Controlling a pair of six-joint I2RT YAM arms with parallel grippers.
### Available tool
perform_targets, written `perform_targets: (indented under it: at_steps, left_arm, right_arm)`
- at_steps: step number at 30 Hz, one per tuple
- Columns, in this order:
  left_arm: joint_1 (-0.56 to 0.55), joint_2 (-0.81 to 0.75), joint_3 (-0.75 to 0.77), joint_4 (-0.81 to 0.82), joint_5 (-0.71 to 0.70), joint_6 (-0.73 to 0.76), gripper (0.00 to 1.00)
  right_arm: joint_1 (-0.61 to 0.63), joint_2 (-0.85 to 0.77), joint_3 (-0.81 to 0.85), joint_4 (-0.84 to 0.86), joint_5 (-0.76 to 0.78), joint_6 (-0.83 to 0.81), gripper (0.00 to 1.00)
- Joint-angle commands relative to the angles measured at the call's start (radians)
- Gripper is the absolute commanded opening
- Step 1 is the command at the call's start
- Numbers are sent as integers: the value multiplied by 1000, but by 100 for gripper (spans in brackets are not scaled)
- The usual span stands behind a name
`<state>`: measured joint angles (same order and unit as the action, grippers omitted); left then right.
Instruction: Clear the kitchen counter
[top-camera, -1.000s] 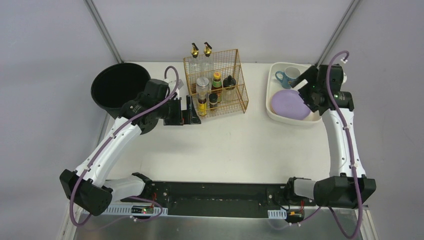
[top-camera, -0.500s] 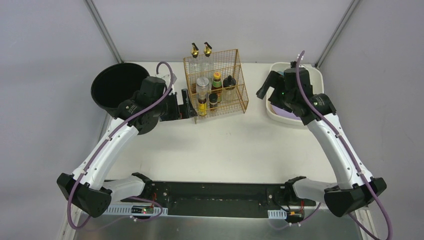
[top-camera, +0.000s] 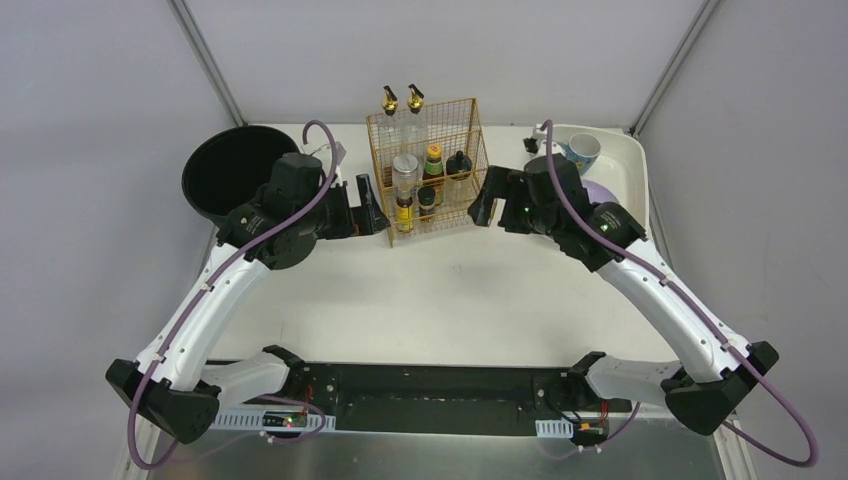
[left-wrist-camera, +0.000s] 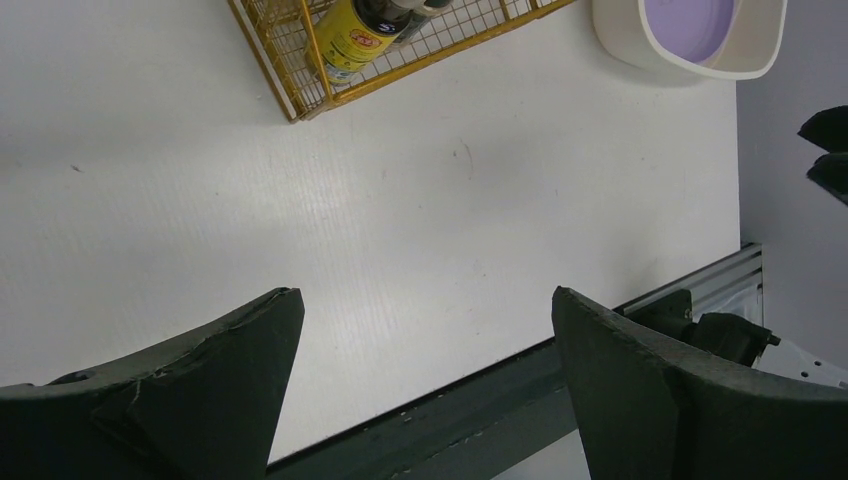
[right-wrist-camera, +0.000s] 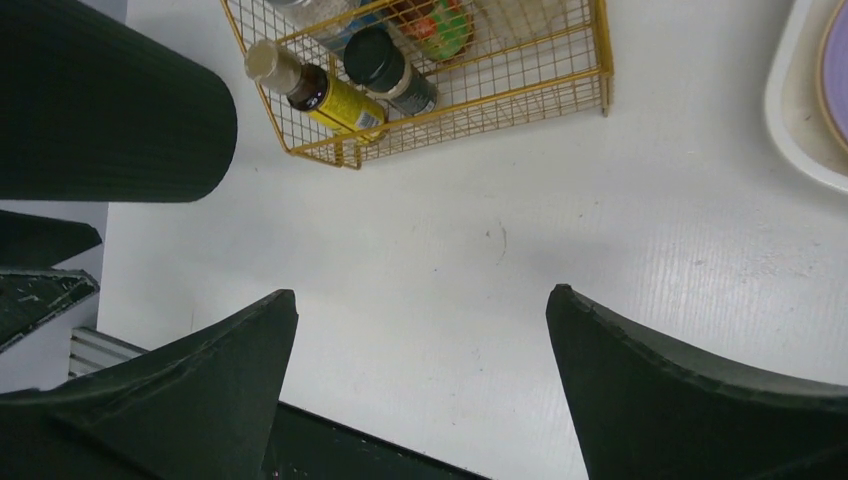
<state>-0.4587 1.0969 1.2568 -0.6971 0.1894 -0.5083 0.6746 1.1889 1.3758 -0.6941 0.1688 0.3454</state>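
Black bucket (top-camera: 238, 180) at the back left corner of the white desk (top-camera: 450, 290). Left fingers (top-camera: 370, 205) spread wide, empty, just left of the gold wire rack (top-camera: 470, 150). Rack stands back middle with bottles (top-camera: 405, 175) inside. Right fingers (top-camera: 487, 205) also wide, empty, just right of the rack. Cream tub (top-camera: 632, 165) back right, with a purple plate (top-camera: 600, 190) and a mug (top-camera: 582, 152) inside. Desk spreads under both arms.
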Motion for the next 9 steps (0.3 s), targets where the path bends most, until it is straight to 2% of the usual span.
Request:
perform_targets:
  at_steps: [1,6,9]
  left_arm:
    - [-1,-30,19,-10,3,24,99]
    - [-1,-36,11,-10,-10,30,99]
    - [-2,-34,17,-10,-20,33,99]
  right_arm:
    - [55,-33,-26,69,38,-28,99]
    - [86,-38,-45,89,34,-26,99]
    - [86,-1,-28,39,104,-29,99]
